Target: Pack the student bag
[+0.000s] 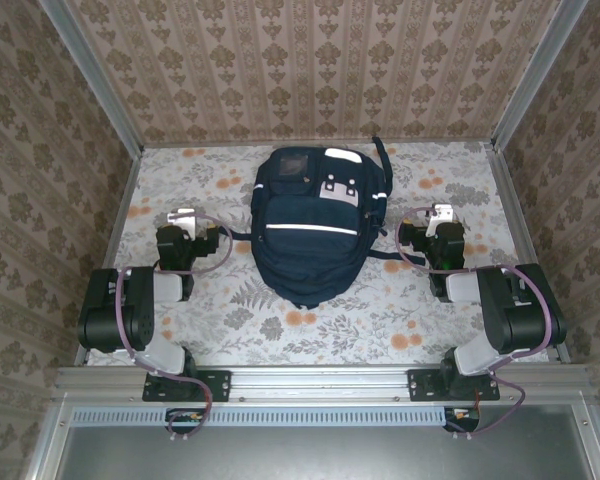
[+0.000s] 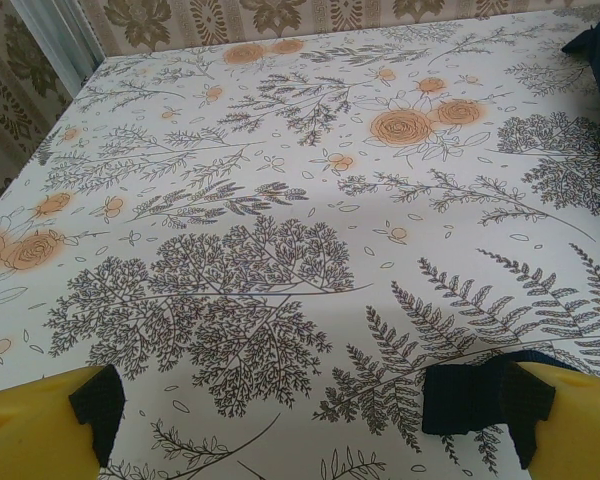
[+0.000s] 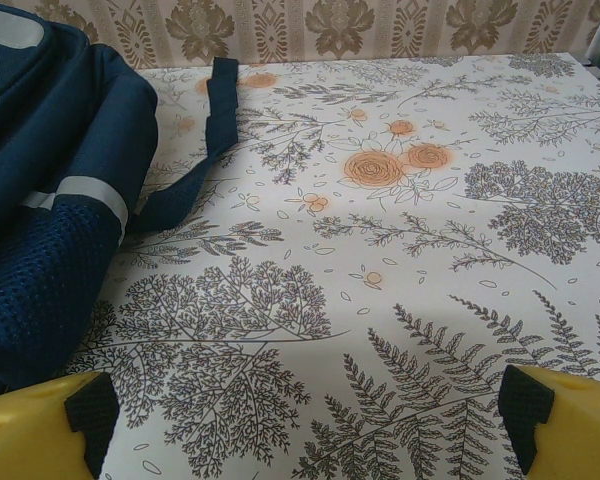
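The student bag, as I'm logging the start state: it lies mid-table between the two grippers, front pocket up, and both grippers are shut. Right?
No: both grippers are open. The wrist views show the left gripper and the right gripper with fingers wide apart. The student bag does lie in the middle of the table between them, front pocket up.

The table (image 1: 400, 320) is covered with a pale cloth printed with grey ferns, leafy sprays and orange roses. The student bag (image 1: 310, 225) lies directly on it, navy with white stripes and its front pocket facing up. It sits at the centre and reaches toward 12 o'clock. From the bag a broad dark strap (image 1: 382, 165) trails onto the cloth at about 1 o'clock, and thinner straps run out flat at 9 and 3 o'clock.
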Tool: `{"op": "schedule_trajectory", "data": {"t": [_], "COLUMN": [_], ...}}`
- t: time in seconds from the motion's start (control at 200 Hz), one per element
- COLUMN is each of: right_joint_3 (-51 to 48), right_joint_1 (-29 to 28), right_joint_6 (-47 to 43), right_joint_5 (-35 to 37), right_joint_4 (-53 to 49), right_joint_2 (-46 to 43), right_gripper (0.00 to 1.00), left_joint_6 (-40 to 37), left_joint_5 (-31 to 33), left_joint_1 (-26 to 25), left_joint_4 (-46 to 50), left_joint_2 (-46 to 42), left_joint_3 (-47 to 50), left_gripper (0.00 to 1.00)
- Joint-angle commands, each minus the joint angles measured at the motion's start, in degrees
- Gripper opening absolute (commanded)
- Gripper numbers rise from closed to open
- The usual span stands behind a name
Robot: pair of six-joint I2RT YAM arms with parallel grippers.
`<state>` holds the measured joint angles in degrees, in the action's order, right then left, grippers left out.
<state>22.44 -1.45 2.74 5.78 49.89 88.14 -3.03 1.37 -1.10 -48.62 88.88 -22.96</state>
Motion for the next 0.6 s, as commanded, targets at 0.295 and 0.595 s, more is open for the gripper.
{"op": "schedule_trajectory", "data": {"t": [0.295,0.595], "right_joint_3": [0.5,0.5], "right_joint_1": [-0.2,-0.2], "right_joint_6": [-0.6,-0.6], "right_joint_5": [1.3,1.3], "right_joint_4": [-0.2,-0.1], "right_joint_2": [-0.5,-0.5], "right_gripper": [1.00,1.00], "left_joint_6": [0.0,0.0], "left_joint_5": [0.4,0.3], "left_joint_1": [-0.3,-0.2], "left_joint_4": [-0.2,-0.2], "left_joint_2": [-0.8,-0.9], "left_joint_3": [-0.3,-0.3], "left_gripper": [1.00,1.00]}}
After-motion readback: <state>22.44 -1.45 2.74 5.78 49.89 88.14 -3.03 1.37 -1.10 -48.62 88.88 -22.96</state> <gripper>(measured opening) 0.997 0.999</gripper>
